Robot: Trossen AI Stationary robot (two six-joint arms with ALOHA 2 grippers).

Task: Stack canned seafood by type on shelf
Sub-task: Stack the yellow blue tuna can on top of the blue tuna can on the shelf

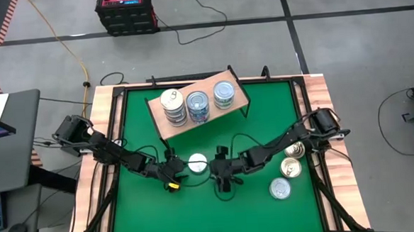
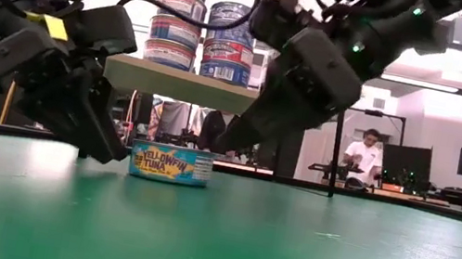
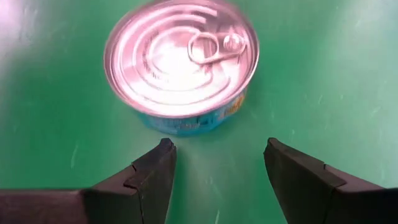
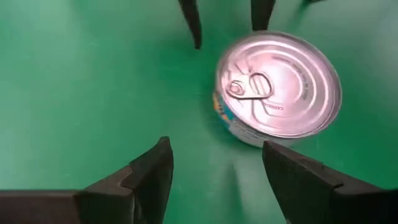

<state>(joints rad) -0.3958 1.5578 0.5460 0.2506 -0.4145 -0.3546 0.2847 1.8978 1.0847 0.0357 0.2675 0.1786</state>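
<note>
Tin (image 1: 197, 161) between my two grippers, mid-worktop (image 1: 255, 213).
I see the left gripper (image 1: 173, 179) and right gripper (image 1: 221, 178) flanking it, fingers apart, gripping nothing; three stacks sit on the shelf (image 1: 186, 123).

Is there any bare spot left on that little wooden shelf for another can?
The shelf carries three can stacks in a row, so little board is bare; its left end, beside the stacks, shows some. The green table is bare near its front left corner. Crowded: both grippers flank the tuna can.
</note>
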